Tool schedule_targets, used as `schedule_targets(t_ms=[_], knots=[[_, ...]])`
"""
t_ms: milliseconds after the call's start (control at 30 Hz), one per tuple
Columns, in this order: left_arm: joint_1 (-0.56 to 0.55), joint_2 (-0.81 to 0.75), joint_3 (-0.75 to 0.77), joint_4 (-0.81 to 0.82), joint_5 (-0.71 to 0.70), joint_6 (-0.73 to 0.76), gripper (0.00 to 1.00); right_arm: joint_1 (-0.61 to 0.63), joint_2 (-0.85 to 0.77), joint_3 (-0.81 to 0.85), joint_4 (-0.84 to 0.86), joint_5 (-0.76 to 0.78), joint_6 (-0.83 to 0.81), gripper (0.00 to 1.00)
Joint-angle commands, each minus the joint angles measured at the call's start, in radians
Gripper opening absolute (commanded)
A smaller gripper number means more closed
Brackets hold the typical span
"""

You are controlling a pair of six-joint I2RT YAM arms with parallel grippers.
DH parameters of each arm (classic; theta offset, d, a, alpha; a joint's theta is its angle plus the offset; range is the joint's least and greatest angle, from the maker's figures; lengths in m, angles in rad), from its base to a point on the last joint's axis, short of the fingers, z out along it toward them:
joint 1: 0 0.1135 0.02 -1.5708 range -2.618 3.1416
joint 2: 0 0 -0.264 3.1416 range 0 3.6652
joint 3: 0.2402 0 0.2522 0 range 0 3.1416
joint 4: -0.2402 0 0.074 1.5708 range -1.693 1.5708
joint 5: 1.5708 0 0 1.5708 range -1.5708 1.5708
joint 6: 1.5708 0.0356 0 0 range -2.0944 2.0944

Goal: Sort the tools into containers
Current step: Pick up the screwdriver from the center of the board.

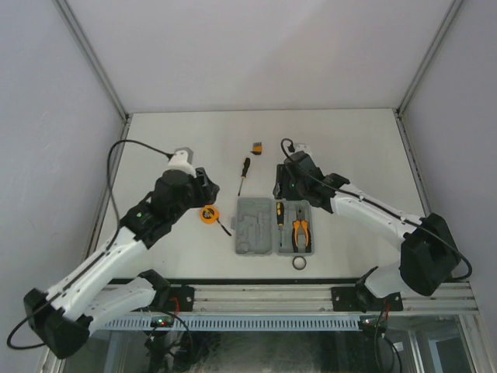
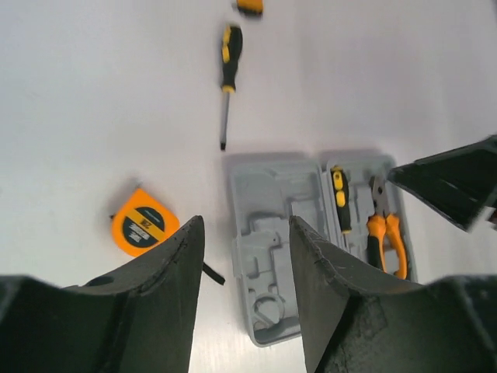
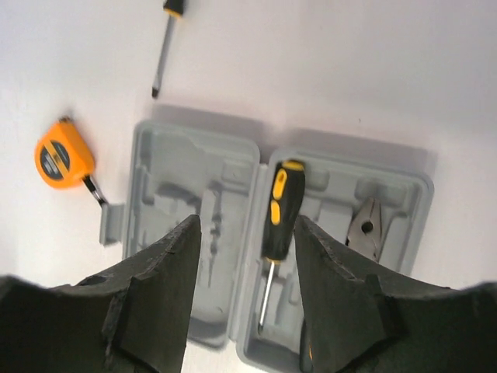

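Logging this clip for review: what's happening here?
Tools are being sorted into an open grey case. One screwdriver and the pliers lie in its half nearer the right arm. The tape measure, a second screwdriver, a small orange-black block and a ring lie outside on the table. The left gripper and right gripper hover open, holding nothing.

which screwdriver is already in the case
The screwdriver in the right half of the open grey case, beside the pliers. The other screwdriver lies on the table beyond the case.
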Motion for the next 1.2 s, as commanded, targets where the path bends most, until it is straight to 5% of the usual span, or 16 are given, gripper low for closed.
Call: schedule_targets(t_ms=[0, 267, 567, 1167], knots=[[0.005, -0.174, -0.061, -0.065, -0.149, 0.011, 0.53, -0.018, 0.097, 0.097, 0.156, 0.008, 0.046, 0.51], [0.005, -0.384, -0.154, -0.14, -0.312, -0.028, 0.58, -0.011, 0.42, 0.4, 0.162, 0.032, 0.124, 0.49], [0.005, -0.413, -0.194, -0.187, -0.47, -0.082, 0.6, 0.005, 0.746, 0.766, 0.006, 0.098, 0.131, 0.49], [0.005, -0.48, -0.33, -0.062, -0.557, -0.077, 0.61, -0.013, 1.006, 1.014, -0.099, 0.055, 0.121, 0.47]])
